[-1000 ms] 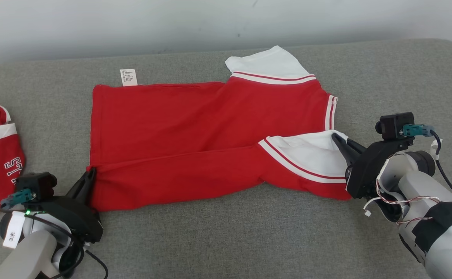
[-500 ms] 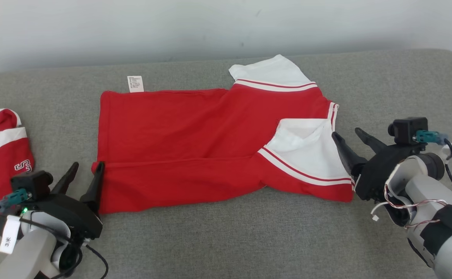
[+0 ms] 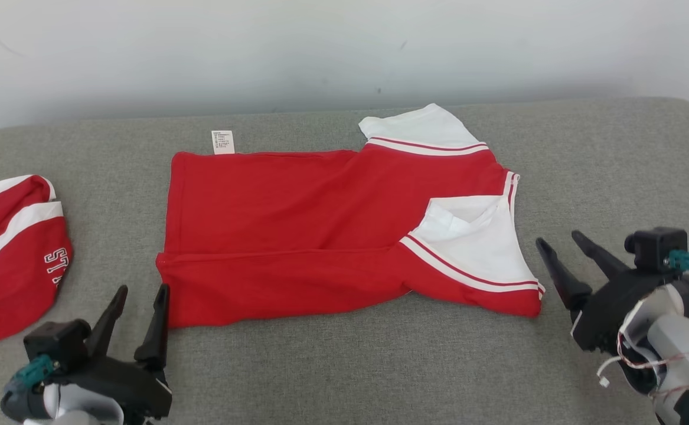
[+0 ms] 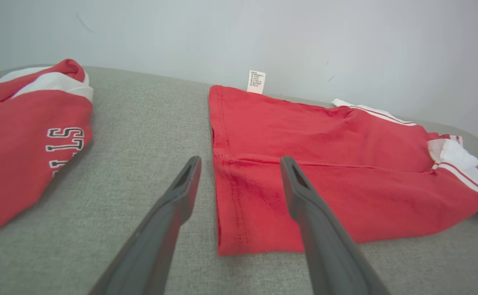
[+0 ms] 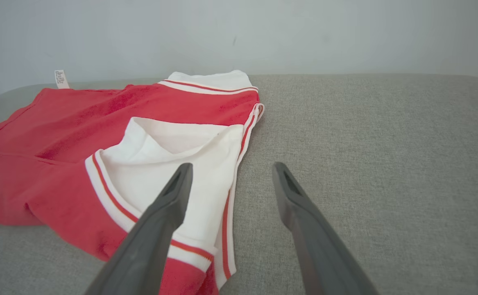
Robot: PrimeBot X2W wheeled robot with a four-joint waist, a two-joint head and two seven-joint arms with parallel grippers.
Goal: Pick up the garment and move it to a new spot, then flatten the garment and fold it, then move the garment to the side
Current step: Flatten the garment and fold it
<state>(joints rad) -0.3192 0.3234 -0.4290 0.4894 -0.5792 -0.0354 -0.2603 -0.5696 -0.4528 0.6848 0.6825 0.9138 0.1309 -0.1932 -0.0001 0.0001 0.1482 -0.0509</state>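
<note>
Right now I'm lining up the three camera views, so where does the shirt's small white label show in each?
Head view: label left of centre, upper half, on the shirt's far edge.
Left wrist view: label top centre.
Right wrist view: label upper left.
Shared landmark: the far white sleeve, right of the label in all three.

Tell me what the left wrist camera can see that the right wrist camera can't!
Left wrist view's extras: a second red garment with white letters, lying left of the folded one, and the left arm's open fingers near the hem corner.
Right wrist view's extras: the right arm's open fingers at the sleeve end, and a long bare stretch of grey cushion beside it.
Both share: the folded red garment, its white sleeve, its little white label and the pale wall behind.
</note>
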